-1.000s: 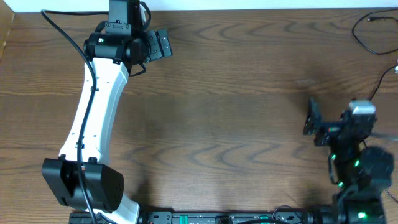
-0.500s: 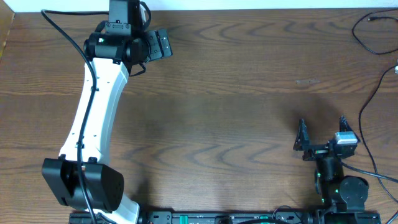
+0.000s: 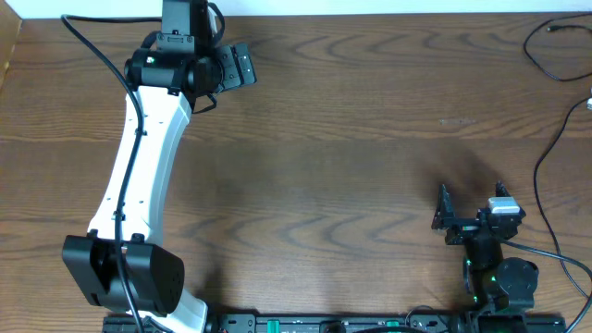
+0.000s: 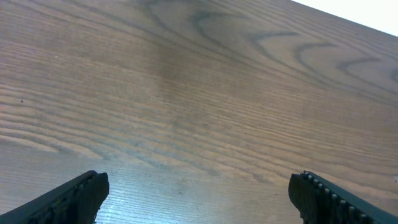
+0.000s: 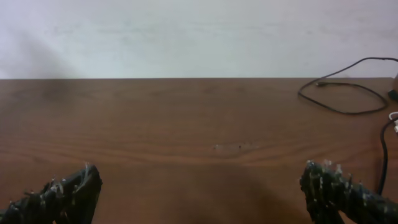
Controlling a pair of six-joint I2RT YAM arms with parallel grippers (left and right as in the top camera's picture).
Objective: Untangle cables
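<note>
Black cable in one loose open loop on the worktop, well ahead and to the right of the right jaws, stretched crosswise to their reach, plug at its left end. Of a white cable, seemingly only a scrap at the frame edge, right of the loop; impossible to tell if touching. Counted: two black, one white. Right jaws wide open, empty, nearer by far. Left jaws likewise open, empty, well apart.

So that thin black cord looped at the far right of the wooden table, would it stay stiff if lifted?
Probably floppy: the thin black cord lies in a loose curve on the wooden table, so it would likely droop. It looks slender and light, so a push would probably reshape it.
</note>
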